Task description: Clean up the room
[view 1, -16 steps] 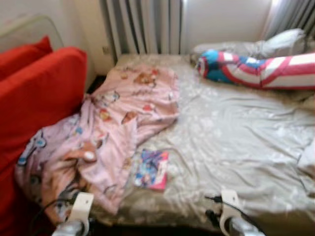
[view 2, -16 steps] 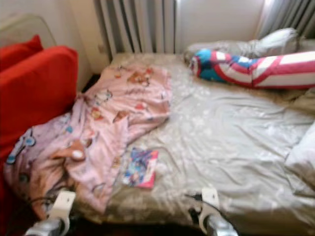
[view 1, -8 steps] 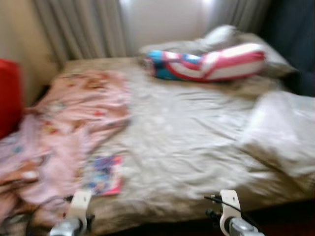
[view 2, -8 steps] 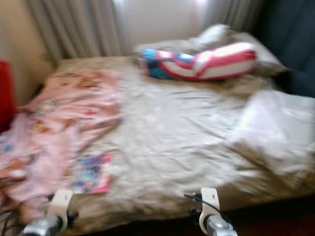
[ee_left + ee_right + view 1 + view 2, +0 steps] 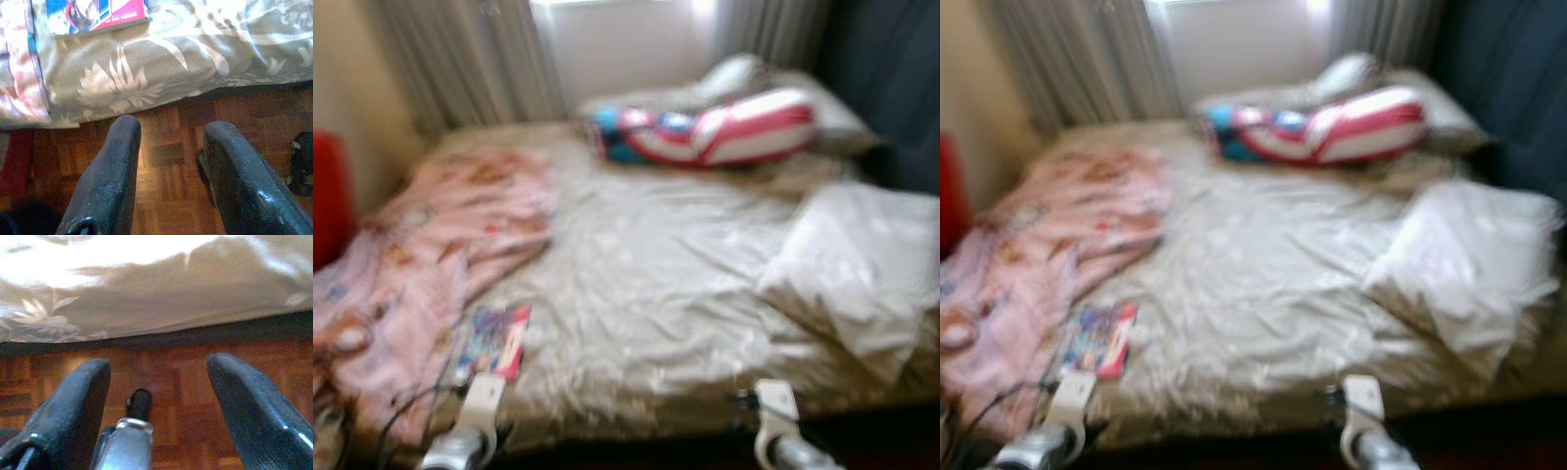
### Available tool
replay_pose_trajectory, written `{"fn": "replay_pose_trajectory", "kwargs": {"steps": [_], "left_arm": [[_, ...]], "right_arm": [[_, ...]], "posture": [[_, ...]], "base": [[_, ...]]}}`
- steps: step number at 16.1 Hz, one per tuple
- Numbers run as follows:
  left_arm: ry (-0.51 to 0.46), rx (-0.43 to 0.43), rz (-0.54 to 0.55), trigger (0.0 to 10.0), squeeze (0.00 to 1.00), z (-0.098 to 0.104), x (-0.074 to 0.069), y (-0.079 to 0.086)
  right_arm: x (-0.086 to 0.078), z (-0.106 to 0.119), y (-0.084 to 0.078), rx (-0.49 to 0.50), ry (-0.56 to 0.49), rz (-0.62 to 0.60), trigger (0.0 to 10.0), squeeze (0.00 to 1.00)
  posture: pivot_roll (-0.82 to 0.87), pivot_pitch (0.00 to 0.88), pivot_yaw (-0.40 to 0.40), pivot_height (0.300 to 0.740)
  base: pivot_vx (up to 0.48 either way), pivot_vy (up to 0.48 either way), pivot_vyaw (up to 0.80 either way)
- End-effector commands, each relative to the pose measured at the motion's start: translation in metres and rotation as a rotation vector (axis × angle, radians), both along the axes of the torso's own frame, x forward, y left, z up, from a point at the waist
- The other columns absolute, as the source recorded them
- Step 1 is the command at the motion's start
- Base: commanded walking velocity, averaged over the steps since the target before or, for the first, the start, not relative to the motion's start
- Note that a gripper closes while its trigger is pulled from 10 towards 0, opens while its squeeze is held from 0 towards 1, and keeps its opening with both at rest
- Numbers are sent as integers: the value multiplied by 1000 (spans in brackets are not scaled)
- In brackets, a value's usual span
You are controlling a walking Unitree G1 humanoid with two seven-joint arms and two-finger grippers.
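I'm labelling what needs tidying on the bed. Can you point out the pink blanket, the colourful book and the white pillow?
pink blanket (image 5: pixel 460 220), left eye view, on its spread upper part.
colourful book (image 5: pixel 491 343), left eye view, middle of the cover.
white pillow (image 5: pixel 852 259), left eye view, middle of its top face.

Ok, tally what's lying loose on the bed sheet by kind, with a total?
Pink printed blanket: 1
Colourful book: 1
Red, white and blue striped cushion: 1
White pillow: 1
Grey pillow at the head of the bed: 1
Total: 5
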State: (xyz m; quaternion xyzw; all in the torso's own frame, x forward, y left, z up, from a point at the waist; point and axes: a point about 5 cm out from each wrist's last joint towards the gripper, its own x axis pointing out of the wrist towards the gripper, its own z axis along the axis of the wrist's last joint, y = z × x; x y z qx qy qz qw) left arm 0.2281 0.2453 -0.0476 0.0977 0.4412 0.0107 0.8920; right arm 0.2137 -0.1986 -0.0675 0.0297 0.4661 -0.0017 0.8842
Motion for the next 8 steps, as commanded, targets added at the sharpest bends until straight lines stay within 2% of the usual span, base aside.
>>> {"fn": "replay_pose_trajectory", "kwargs": {"steps": [1, 3, 8], "left_arm": [[32, 9, 19, 10000, 0, -4, -9, 6], [32, 8, 18, 10000, 0, -4, -9, 6], [32, 8, 17, 10000, 0, -4, -9, 6]], "right_arm": [[4, 1, 6, 4, -8, 15, 10000, 0], [4, 1, 5, -1, -11, 7, 10000, 0], [4, 1, 6, 12, -20, -30, 10000, 0]], "posture": [[-33, 0, 11, 740], [-33, 0, 11, 740], [-33, 0, 12, 740]], "base": [[0, -274, 800], [0, -272, 569], [0, -270, 0]]}}
